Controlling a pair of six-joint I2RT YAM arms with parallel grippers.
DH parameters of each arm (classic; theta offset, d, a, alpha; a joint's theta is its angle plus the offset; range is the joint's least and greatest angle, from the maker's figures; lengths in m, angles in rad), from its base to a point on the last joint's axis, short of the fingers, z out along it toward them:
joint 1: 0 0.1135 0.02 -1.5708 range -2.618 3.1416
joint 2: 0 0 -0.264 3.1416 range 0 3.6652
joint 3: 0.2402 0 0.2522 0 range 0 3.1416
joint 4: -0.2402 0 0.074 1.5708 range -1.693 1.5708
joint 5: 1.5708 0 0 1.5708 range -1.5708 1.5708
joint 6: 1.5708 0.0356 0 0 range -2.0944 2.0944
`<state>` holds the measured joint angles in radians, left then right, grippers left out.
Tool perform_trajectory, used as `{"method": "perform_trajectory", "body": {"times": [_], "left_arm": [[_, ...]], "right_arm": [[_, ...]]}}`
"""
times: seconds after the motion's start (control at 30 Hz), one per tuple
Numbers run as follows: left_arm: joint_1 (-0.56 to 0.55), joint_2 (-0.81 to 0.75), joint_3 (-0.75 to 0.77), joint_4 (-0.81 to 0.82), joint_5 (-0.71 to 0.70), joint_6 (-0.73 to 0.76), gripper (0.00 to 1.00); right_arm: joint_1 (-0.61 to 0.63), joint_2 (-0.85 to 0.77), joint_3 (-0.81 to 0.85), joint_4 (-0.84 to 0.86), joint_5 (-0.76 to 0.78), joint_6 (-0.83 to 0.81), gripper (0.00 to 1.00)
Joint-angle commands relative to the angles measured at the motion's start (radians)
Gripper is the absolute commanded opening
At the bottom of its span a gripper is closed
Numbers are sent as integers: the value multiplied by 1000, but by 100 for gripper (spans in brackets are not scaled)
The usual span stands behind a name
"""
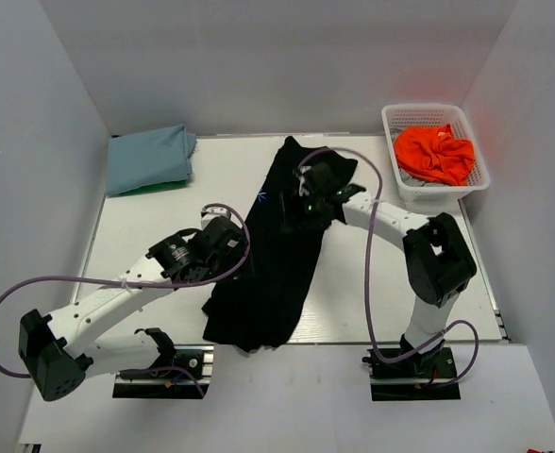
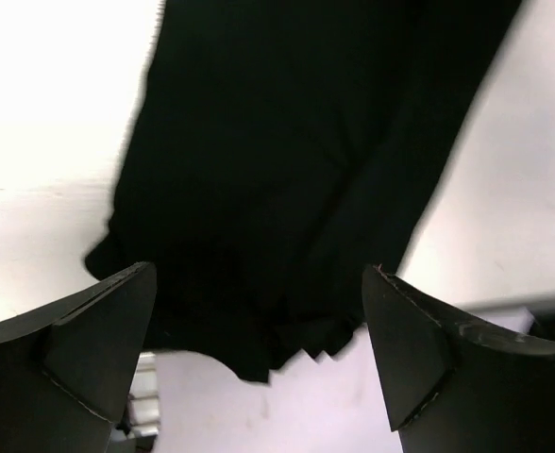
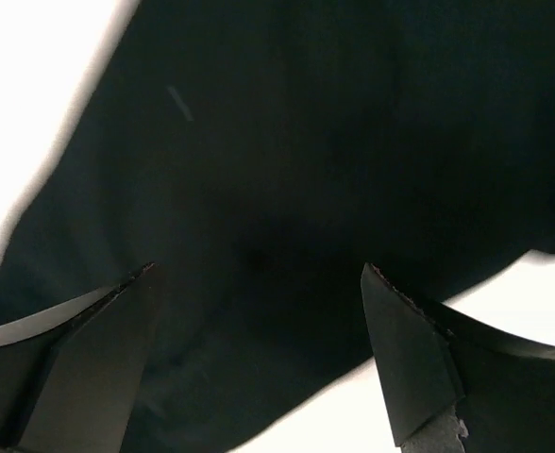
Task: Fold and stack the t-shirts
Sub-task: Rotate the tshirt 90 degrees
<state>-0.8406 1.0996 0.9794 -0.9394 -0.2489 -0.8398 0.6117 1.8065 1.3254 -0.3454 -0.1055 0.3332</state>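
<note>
The black t-shirt (image 1: 276, 260) lies in a long narrow strip down the middle of the table, its near end hanging over the front edge. A tiny blue starburst shows on it. My left gripper (image 1: 228, 236) is open and empty over the shirt's left edge; the cloth fills the left wrist view (image 2: 277, 170). My right gripper (image 1: 308, 200) is open and empty over the shirt's upper part, which also fills the right wrist view (image 3: 287, 189). A folded light blue tee (image 1: 149, 158) lies on a green one at the back left. An orange tee (image 1: 434, 153) sits in the basket.
The white mesh basket (image 1: 400, 179) stands at the back right. Grey walls close in the table on three sides. Purple cables loop off both arms above the table. The table's front edge (image 1: 353, 343) runs just under the shirt's near end.
</note>
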Motion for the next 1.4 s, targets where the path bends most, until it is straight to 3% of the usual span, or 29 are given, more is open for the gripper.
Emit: {"method": "perform_trajectory", "body": {"times": [0.0,0.1,0.23,0.37,0.6,0.67,0.73,0.83,0.97,1.0,1.07,1.1,1.2,1.27,1.37], "left_arm": [[-2,35,-24,2,-133,-30,100],[8,72,-24,17,-133,-21,100],[8,92,4,34,-133,-7,100],[27,158,-5,100,-54,54,100],[80,315,47,140,11,106,100],[90,324,47,171,54,117,100],[100,324,15,229,112,128,100],[100,336,-18,292,192,128,100],[100,377,-63,347,243,128,100],[100,378,-64,361,252,137,100],[100,408,-96,392,272,137,100],[100,408,-105,405,272,137,100],[78,443,-128,441,272,137,100],[69,460,-139,453,272,137,95],[60,499,-151,464,289,127,78]], "right_arm": [[35,-39,-72,23,53,77,90],[39,19,-88,62,10,73,90],[4,131,-13,-21,168,128,90],[-70,226,55,-33,187,158,90],[-242,392,391,-95,81,-3,90],[-250,401,507,-142,-35,-37,90],[-224,346,500,-138,-100,-77,90],[-198,193,332,-52,-196,-71,90],[-181,-62,23,61,-171,-4,90],[-179,-187,-135,92,-157,15,90],[-184,-260,-228,100,-111,90,90],[-181,-327,-358,89,-106,124,90],[-176,-453,-545,74,-160,202,90],[-168,-532,-621,53,-207,248,90],[-153,-617,-727,48,-235,306,90]]}}
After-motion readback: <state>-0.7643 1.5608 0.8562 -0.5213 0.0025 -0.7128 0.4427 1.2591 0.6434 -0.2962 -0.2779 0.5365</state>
